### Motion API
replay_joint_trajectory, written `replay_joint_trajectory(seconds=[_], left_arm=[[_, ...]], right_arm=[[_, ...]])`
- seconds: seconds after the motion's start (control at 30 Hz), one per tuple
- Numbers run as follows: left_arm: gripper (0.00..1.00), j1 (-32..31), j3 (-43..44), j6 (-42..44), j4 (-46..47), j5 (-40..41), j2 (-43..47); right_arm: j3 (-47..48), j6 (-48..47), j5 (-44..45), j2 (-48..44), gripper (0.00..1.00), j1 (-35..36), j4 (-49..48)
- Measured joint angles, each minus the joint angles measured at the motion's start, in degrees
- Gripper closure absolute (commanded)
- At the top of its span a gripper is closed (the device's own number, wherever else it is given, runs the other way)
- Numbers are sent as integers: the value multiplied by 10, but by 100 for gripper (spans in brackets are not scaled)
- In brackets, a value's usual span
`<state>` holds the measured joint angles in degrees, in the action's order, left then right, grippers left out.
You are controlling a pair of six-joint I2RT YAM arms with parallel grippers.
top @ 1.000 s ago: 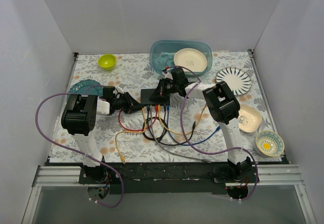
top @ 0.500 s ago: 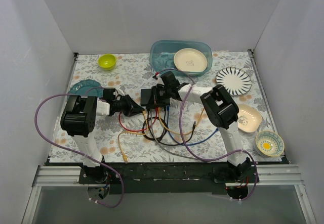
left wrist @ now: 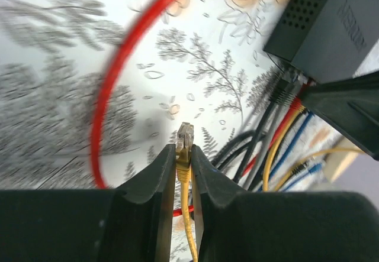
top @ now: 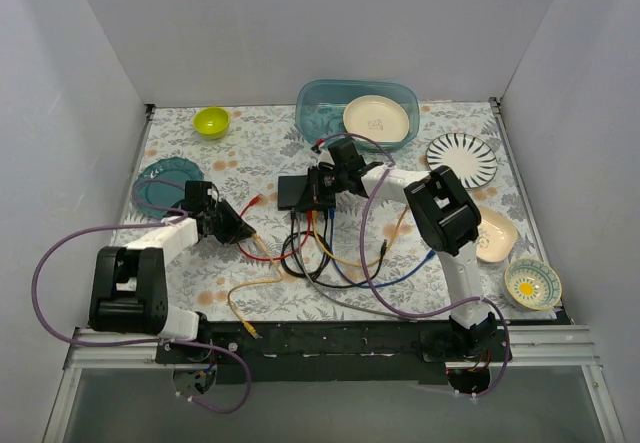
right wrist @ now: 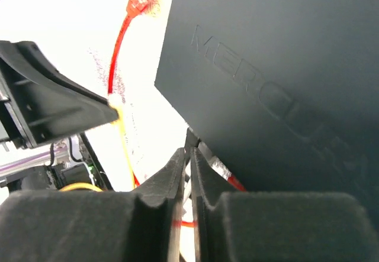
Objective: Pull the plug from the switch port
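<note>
Since the plug sits clamped between the closed fingers of the left end effector, its clear tip poking just beyond them over patterned tabletop, no port surrounds it, and I judge this yellow cable already out of the switch. The plug's long axis runs straight forward along the fingers, in line with its cable.

From the left end effector the switch lies ahead and off to the right, well apart, its port edge turned this way with several other cables seated there. A red cable loops across the space between them.

The right end effector is by far the nearer one, right against the switch beside that port edge. Its fingers are drawn together with only a sliver between them; whether they pinch anything cannot be told. Any further pull away from the ports would probably rely on that arm steadying the box.
</note>
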<state>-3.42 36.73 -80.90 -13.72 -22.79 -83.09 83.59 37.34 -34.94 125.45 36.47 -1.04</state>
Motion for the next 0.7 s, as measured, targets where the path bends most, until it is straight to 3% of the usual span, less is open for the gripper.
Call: replay_joint_trajectory(seconds=[0.03, 0.1, 0.17, 0.27, 0.33, 0.5, 0.7], left_arm=[[57, 3, 0, -3, -16, 21, 19], [39, 9, 0, -10, -41, 57, 55], [36, 16, 0, -19, -57, 86, 84], [35, 24, 6, -30, -73, 115, 106], [40, 26, 12, -33, -59, 103, 103], [46, 14, 13, -61, 61, 1, 49], [49, -65, 27, -73, 155, -75, -54]], right_arm=[[-4, 0, 0, -5, 78, -2, 0], [-7, 5, 0, -14, 76, -9, -10], [-7, 18, -1, -20, 75, -16, -30], [-6, 48, -7, -21, 76, -33, -71], [-2, 68, -12, -18, 77, -47, -83], [25, 110, -22, 21, 81, -84, -111], [24, 114, -23, 47, 84, -91, -114]])
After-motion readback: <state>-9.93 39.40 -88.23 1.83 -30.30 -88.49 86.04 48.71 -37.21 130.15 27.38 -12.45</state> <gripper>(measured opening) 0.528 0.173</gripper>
